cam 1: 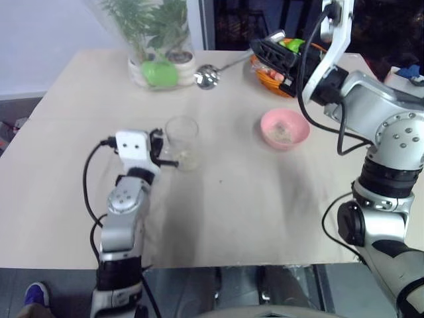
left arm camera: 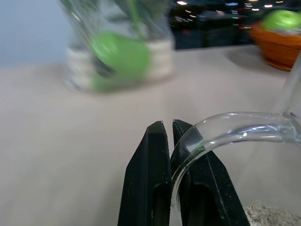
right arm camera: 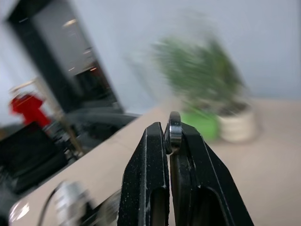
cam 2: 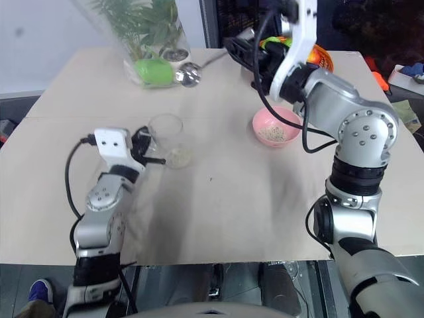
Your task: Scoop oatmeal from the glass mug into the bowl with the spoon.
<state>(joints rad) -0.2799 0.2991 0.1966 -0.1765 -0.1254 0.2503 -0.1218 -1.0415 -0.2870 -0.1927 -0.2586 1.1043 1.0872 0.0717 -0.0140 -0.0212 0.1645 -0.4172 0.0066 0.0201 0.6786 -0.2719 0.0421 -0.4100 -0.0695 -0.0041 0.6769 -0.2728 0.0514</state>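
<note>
You can see your left gripper (cam 1: 165, 154) with its two black fingers pressed together on the handle of the small clear glass mug (cam 1: 182, 141). In the left wrist view the curved glass handle passes between the fingers (left arm camera: 148, 179), which are closed on it, and the mug body stands to the right of the fingers. At the bottom of the mug lies a thin layer of pale beige oatmeal flakes (cam 1: 185, 159).

Your right gripper (right arm camera: 168, 131) is raised above the far side of the table, and its jaws are closed tight on the end of the slim silver metal spoon (cam 1: 218, 71). The long thin handle runs from the fingertips toward the left arm's side, and the shiny oval spoon bowl hangs at the far end, close to the tall clear vase with green plants (cam 1: 156, 46). Whether the spoon bowl touches the table you cannot tell.

The small round pink bowl (cam 1: 285, 129) stands on the light beige table (cam 1: 238, 212) below and nearer than the right gripper, well apart from the left gripper on its right side. A little oatmeal is inside the bowl. Behind the right gripper stands the orange wicker basket of fruit (cam 1: 278, 83), partly hidden by it
</note>
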